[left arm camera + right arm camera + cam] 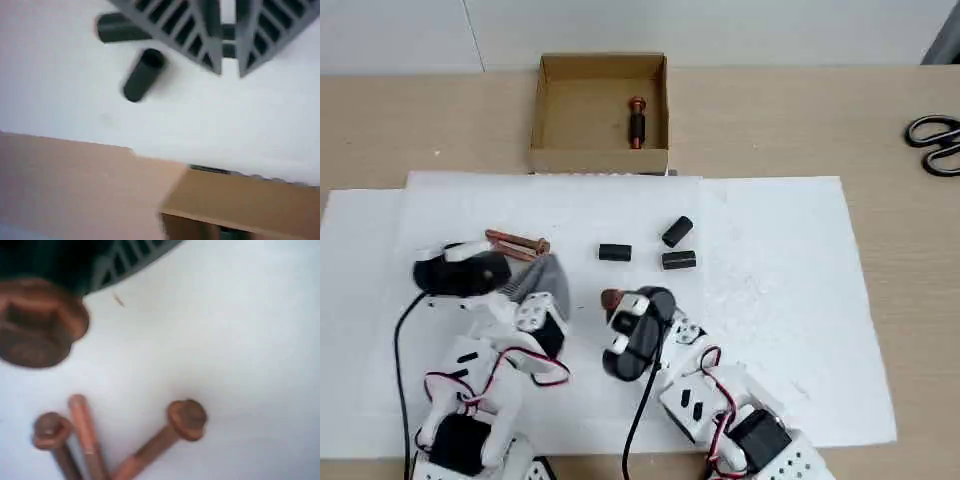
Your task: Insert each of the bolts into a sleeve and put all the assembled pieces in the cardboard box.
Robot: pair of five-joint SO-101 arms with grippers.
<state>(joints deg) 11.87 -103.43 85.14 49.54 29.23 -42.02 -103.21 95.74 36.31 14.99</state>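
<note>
My right gripper point(613, 302) sits mid-sheet, shut on a copper bolt point(610, 298); the bolt's head point(40, 327) looms close in the right wrist view. Loose copper bolts point(517, 243) lie to its left, and three of them point(150, 450) lie on the white sheet ahead of it. Three black sleeves point(614, 252) point(677, 231) point(679, 260) lie between the arms and the cardboard box point(535, 110). My left gripper point(552, 266) hovers just below the bolts, its grey fingers point(200, 35) a narrow gap apart with nothing held, facing the sleeves point(142, 75) and the box wall point(240, 205).
One assembled bolt and sleeve point(637, 122) lies inside the box. A white sheet point(790, 300) covers the wooden table. Scissors point(932, 143) rest at the far right edge. The sheet's far right part is bare.
</note>
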